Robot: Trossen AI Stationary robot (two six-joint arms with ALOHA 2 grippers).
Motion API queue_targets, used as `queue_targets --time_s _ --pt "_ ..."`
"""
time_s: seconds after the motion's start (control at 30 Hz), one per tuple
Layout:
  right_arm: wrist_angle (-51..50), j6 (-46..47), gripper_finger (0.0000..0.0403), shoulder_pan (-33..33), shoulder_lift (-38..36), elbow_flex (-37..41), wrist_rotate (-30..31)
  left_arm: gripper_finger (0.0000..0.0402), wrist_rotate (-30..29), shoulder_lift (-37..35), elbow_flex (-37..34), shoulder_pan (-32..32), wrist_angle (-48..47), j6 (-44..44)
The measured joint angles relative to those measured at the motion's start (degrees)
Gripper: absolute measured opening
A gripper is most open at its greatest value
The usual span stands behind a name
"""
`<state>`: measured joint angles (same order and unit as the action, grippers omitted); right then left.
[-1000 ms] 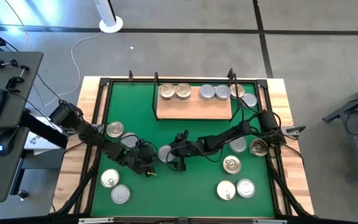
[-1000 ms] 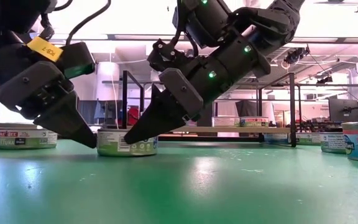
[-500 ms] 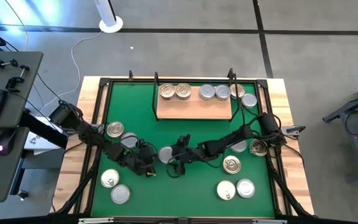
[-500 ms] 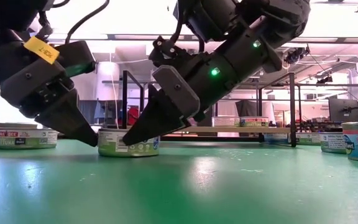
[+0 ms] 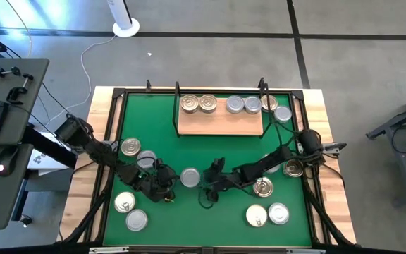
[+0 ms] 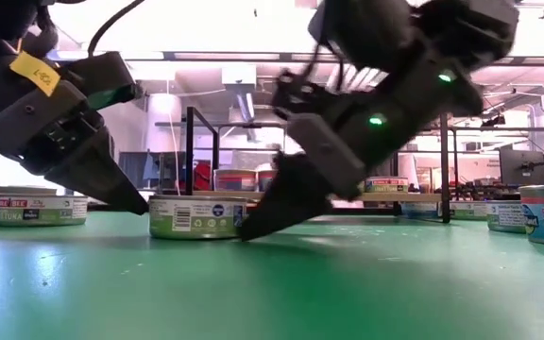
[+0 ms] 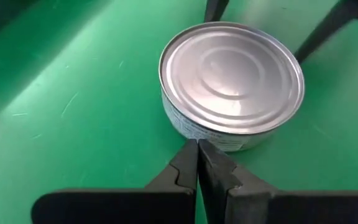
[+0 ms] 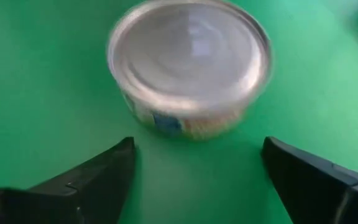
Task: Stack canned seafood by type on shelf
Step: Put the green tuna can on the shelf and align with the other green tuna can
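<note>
flat round tin [image 7: 232,81], plain silver-grey lid

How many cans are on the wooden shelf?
4 along the back edge of the shelf: a gold can, a second gold can, a silver can, a second silver can. More may hide underneath.

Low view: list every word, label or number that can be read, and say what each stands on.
"TUNA": on the flat round metal tin at the far left of the green mat.
Yellow tag on the dark arm at the left: characters too small to read.
Paper label and barcode on the centre flat round tin: too small to read.
</note>
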<state>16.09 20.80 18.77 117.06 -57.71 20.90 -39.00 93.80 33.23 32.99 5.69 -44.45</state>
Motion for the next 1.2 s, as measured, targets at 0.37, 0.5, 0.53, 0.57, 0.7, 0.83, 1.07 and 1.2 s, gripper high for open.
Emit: queue_targets --time_s 0.37,0.5,0.53,0.57,0.7,0.83,1.07,1.2 --pt "8.13 -2.93 0.0335 3.61 -10.75 10.03 7.74 0.0 -0.93 0.0 -0.17 0.13 1.61 -0.4" --pt "7.32 -4.04 0.0335 3.92 -12.7 9.78 6.31 0.0 -0.93 0.0 -0.19 0.13 2.01 -0.39" --pt "7.55 -4.54 0.0335 3.64 -12.6 9.71 4.65 0.0 -0.93 0.0 -0.19 0.07 2.01 -0.39" --pt "7.56 -5.24 0.0335 3.3 -12.29 9.65 3.39 0.0 -0.93 0.0 -0.2 -0.04 2.12 -0.19" --pt "8.29 -6.57 0.0336 1.28 -10.97 8.04 2.54 0.0 -0.72 0.0 -0.23 -0.63 2.98 0.78" --pt "8.17 -10.38 0.0337 -0.53 -9.43 5.85 2.7 0.0 -0.63 0.0 -0.23 -1.04 3.43 1.48" --pt "5.4 -13.97 0.0337 -3.75 -9.05 1.53 -2.59 0.0 0.15 0.02 -0.23 -1.22 3.72 1.58" --pt "5.47 -17.77 0.0337 -4.36 -9.05 -0.63 -5.15 0.0 1.83 0.02 -0.23 -1.22 3.72 1.58"
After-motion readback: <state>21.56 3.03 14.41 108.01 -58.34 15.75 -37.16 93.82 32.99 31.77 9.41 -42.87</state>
